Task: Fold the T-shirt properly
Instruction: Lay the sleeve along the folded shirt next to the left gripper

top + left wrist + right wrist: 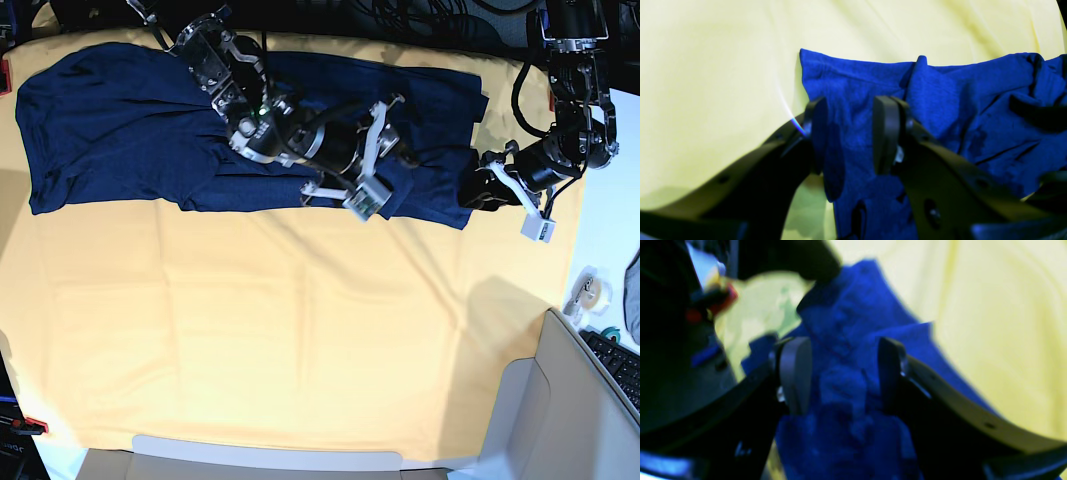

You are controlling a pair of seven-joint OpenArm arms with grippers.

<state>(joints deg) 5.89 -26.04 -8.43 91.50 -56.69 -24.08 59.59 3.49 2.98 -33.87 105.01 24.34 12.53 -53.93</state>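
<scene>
The dark navy T-shirt [120, 110] lies spread in a long band across the far part of the table, wrinkled in the middle. My right gripper [385, 160] hovers well above the shirt's right part. Its jaws stand apart, with bunched blue fabric [843, 380] below the fingers [795, 376]. My left gripper [472, 188] is at the shirt's right end. Its jaws stand apart over the shirt's edge [853, 110], the fingers [886, 133] well above the cloth. In the left wrist view the gripper [850, 133] shows no fabric pinched.
A yellow-orange cloth [280, 330] covers the table under the shirt. A tape roll [587, 290] and a keyboard [620, 365] lie off the table's right side. A pale box edge [540, 400] stands at the near right corner.
</scene>
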